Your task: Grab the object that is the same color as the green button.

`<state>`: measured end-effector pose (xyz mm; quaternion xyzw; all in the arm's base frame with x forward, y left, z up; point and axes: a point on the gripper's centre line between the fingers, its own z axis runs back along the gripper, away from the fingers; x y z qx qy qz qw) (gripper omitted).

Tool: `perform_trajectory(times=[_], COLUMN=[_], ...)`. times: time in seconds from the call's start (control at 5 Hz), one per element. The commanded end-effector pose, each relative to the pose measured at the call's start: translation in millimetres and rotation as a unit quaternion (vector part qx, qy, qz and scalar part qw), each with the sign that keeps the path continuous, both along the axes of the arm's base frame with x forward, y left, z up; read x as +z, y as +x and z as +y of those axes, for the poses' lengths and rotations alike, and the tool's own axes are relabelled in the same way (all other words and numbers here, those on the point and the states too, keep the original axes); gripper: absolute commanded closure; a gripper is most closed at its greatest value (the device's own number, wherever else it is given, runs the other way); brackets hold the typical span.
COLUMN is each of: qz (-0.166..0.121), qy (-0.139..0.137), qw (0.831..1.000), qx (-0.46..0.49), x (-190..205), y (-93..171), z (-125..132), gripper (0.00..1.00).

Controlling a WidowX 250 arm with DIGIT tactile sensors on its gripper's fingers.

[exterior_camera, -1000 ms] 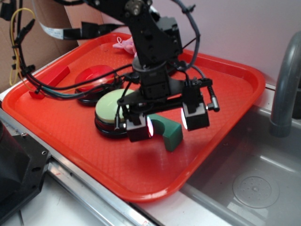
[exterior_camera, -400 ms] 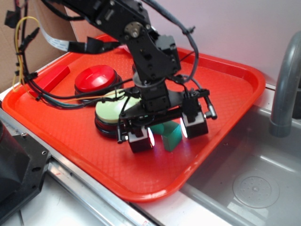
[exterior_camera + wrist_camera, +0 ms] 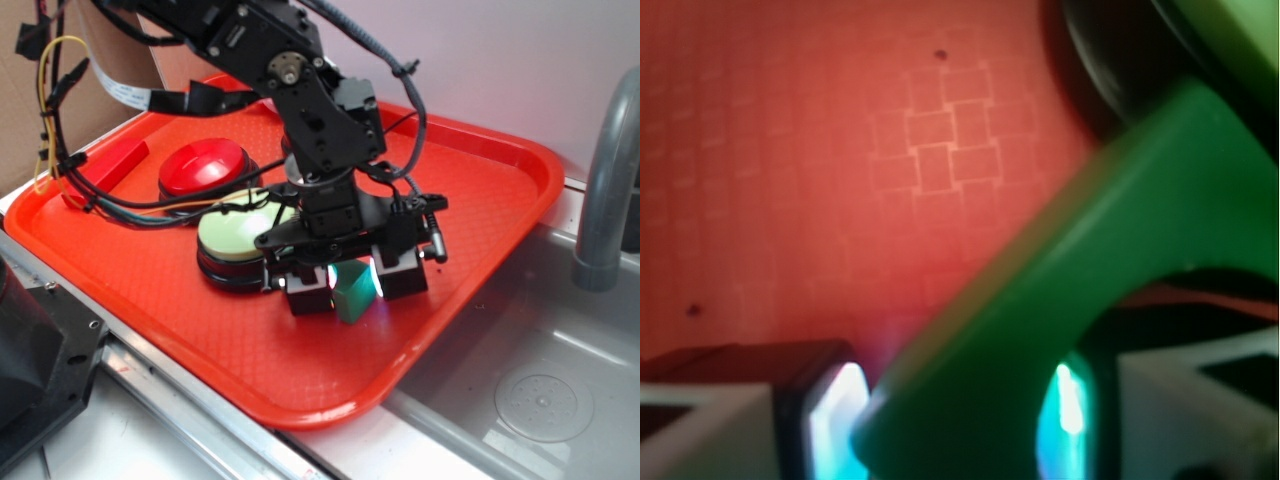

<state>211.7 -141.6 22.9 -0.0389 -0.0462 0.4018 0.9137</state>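
Green arch block (image 3: pixel 352 291) just beside green button (image 3: pixel 232 232), between gripper (image 3: pixel 350 283) pads; jaws closed on block. Probably light, rigid, smooth wood; flat sides best hold.

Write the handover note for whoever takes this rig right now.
Gripper: lowered onto the tray, fingers closed in on either side of the green arch block; firm contact cannot be confirmed.
Green button: just beside the block, next to the red button.
Done: right object reached and bracketed.
Left: confirm the grip, then lift the block off the tray.
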Motion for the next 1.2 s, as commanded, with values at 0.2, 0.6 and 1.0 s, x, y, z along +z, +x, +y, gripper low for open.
perform_trajectory(times=[0.2,0.6,1.0], qz=[-0.030,-0.062,-0.050], qy=[0.021,0.017,0.041], qw=[0.968,0.938,0.921], qx=[-0.248,-0.340,-0.384], x=[100.6,156.3,177.0], y=[19.5,6.5,3.5], z=[3.2,40.5,52.2], gripper=[1.00,1.00,1.00])
